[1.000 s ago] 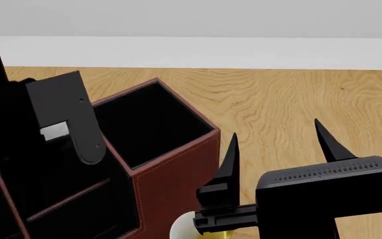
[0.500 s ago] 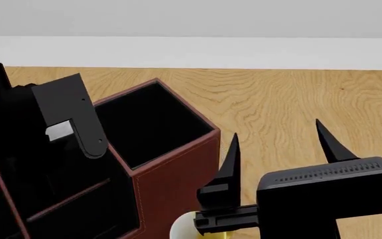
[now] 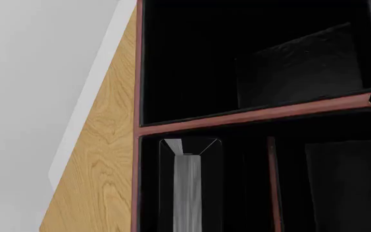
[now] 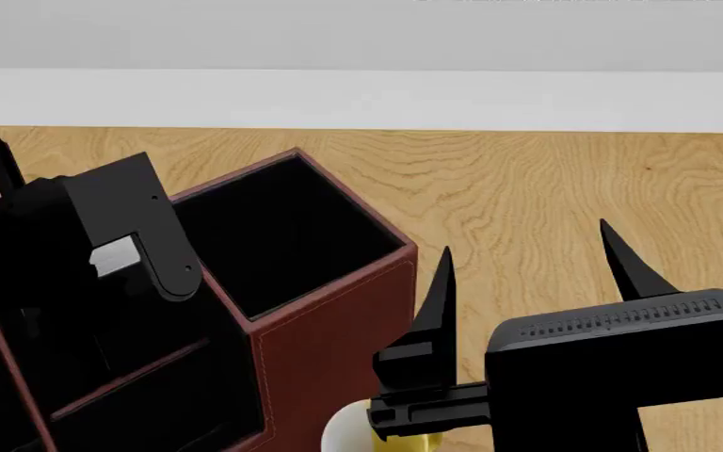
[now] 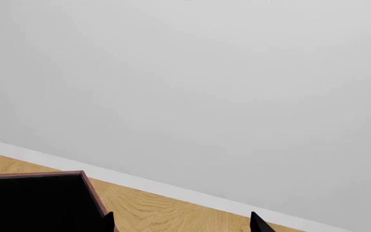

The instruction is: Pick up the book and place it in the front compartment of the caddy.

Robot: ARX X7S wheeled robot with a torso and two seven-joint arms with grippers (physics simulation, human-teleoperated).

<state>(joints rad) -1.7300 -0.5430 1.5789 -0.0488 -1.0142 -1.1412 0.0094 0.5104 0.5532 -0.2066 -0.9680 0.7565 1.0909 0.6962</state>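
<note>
My main worry right now is the right pincer [image 4: 525, 282]. It's parked close in front of me, just beside the caddy [image 4: 336, 320], prongs spread wide and pointing up, holding nothing. If I swing that arm or roll the base without thinking, the near prong could clip the caddy's red wall and shove the whole box across the tabletop [image 4: 550, 188].

Next risk is the book [image 3: 189, 188]. In the left wrist view I can see its white page edges standing upright in a narrow compartment next to the outer wall, so it looks like it's already sitting inside. Whether that's truly the front compartment I can't say from here. If the left arm drags on it while backing off, it could tip the book or lift it out again.

The left pincer itself I honestly can't read: in the head view it's a black mass over the caddy, prongs hidden, so open or closed is anyone's guess.
</note>
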